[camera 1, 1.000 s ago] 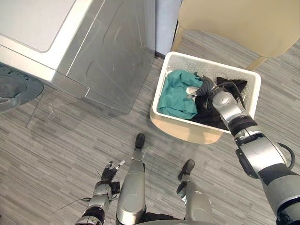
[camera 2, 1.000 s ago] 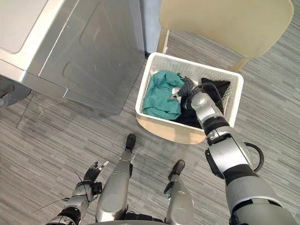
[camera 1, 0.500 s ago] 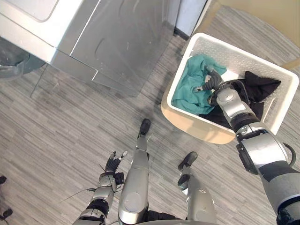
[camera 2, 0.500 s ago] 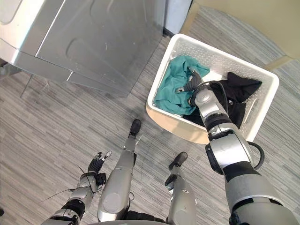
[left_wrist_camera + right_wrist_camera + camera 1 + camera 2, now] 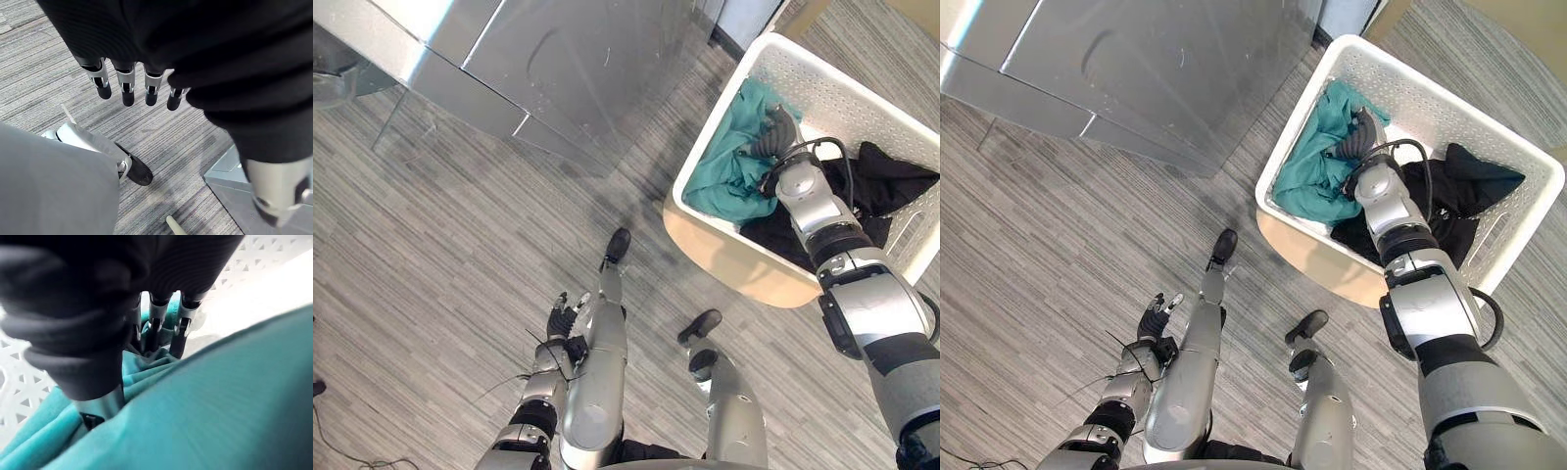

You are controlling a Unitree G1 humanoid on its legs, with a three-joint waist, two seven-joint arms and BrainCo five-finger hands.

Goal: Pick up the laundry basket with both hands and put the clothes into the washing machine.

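Left eye view: The laundry basket (image 5: 847, 98) is seen at upper right, standing on the seat of a beige chair. It is white and rectangular with rounded corners and lattice-perforated walls. A crumpled teal garment (image 5: 729, 181) lies in its left half and a black garment (image 5: 896, 181) in its right half. The washing machine (image 5: 578, 69), of smooth silver-grey panels, is at the top left. The floor is grey with a fine striped grain. The whole frame has shifted since a second ago, so the camera has moved. Within the basket, the right hand (image 5: 773, 137) has passed from the seam between the two garments onto the teal cloth. The left hand (image 5: 563, 321) is noted at lower centre-left, over bare floor.

Right eye view: The same layout is recorded.

Left wrist view: The left hand's fingers (image 5: 128, 93) are seen straight and relaxed, with nothing held.

Right wrist view: The right hand is pressed into soft teal folds, with the lattice wall just behind. Whether the cloth is gripped cannot be told.
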